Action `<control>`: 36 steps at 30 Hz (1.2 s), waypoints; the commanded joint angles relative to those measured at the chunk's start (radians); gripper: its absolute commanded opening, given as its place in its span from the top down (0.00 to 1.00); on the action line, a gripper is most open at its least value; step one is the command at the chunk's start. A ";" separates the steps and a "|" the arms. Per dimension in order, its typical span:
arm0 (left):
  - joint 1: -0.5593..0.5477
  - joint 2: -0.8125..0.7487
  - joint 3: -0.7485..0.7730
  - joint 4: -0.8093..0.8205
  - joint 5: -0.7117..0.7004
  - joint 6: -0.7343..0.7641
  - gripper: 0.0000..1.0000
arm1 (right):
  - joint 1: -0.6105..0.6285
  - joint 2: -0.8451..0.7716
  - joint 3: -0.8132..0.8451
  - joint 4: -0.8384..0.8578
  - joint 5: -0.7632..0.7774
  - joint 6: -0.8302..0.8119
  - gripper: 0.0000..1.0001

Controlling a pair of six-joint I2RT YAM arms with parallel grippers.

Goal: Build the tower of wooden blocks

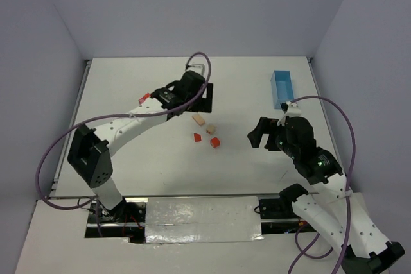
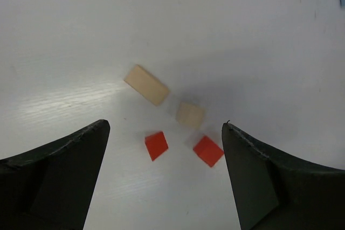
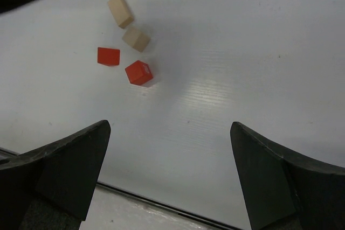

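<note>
Four small wood blocks lie apart on the white table, not stacked: a tan slab (image 1: pixel 200 120), a tan cube (image 1: pixel 210 129), a red-orange wedge-like block (image 1: pixel 197 137) and a red-orange cube (image 1: pixel 214 142). My left gripper (image 1: pixel 200 102) is open and empty just behind them. Its wrist view shows the slab (image 2: pixel 146 84), tan cube (image 2: pixel 190 115) and both red blocks (image 2: pixel 156 145) (image 2: pixel 208 151) ahead of the open left gripper (image 2: pixel 164 126). My right gripper (image 1: pixel 255 134) is open and empty to their right. Its wrist view shows the right gripper (image 3: pixel 170 125) open, with the red cube (image 3: pixel 139 72) and the slab (image 3: pixel 119 10) far ahead at upper left.
A light blue rectangular box (image 1: pixel 282 88) stands at the back right of the table. The table's near edge with a dark seam (image 3: pixel 161 206) runs under my right gripper. Grey walls enclose the table on three sides.
</note>
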 commanded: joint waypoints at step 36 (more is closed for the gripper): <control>-0.087 0.458 0.209 -0.085 0.141 0.209 0.44 | 0.009 0.025 -0.003 0.030 -0.006 -0.003 0.00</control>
